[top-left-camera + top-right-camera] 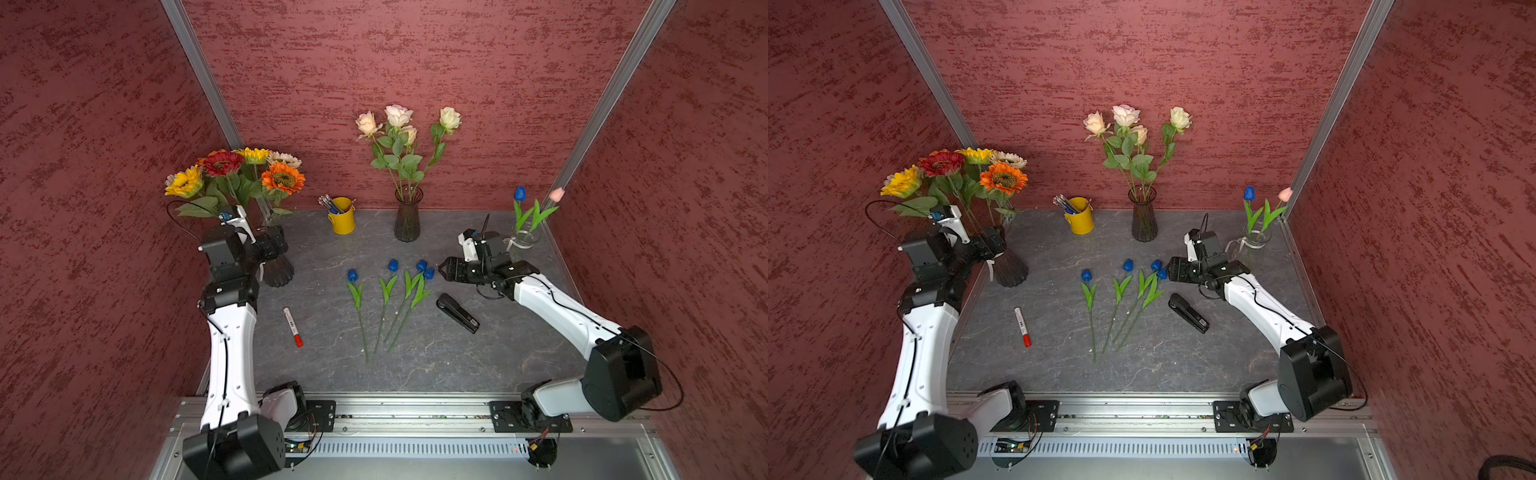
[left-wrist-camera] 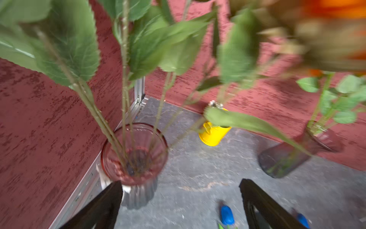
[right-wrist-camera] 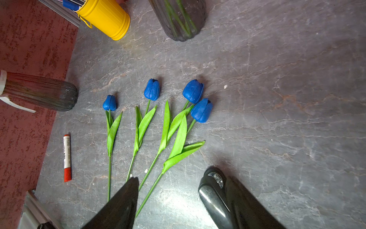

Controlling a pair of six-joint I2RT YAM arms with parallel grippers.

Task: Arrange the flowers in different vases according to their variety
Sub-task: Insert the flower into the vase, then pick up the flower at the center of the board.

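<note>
Sunflowers stand in a dark ribbed vase with a white ribbon at the far left. My left gripper is open just in front of that vase's rim, one finger beside its wall, nothing between the jaws. Cream and pink roses fill the middle dark vase. A blue and a pink tulip stand in the clear vase. Several blue tulips lie mid-table. My right gripper hovers open just right of them, empty.
A yellow bucket of pens stands at the back between the dark vases. A red-capped marker lies left of the tulips. A black stapler lies right of the tulip stems, under my right gripper. Red walls close three sides.
</note>
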